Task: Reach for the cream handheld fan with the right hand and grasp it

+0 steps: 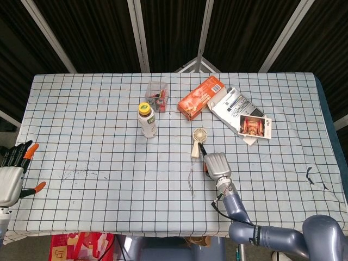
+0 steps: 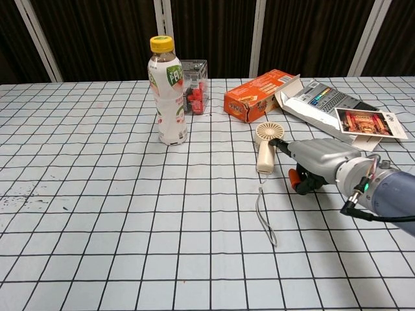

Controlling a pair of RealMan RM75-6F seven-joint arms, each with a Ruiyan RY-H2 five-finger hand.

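At far lower left of the head view, left hand (image 1: 12,173) sits idle off the table edge, fingers spread, holding nothing; not seen in chest view.

Moving right: yoghurt-type bottle (image 2: 168,91) w/ yellow cap stands upright, clear small box (image 2: 194,78) just behind it, orange carton (image 2: 257,95) further right, then an open grey box (image 2: 324,103) w/ a photo card (image 2: 367,122) on it.

Centre frame: cream handheld fan (image 2: 265,146) lies flat on the cloth, round head toward the back, handle toward the robot, wrist cord (image 2: 264,217) trailing forward. Right hand (image 2: 315,161) is just beside the handle on its right, a dark fingertip (image 2: 273,140) near the fan's neck; contact can't be told. Fingers look partly curled, nothing held.

Step, as I judge it: end of reach, grasp not yet made. Next move prob. needs the hand to shift left over the handle and close round it w/o nudging the light fan away.

Surface: table w/ white cloth (image 1: 87,125), black grid, some wrinkles at right. Room: dark curtains (image 1: 98,32) behind, pale metal struts (image 1: 140,32).
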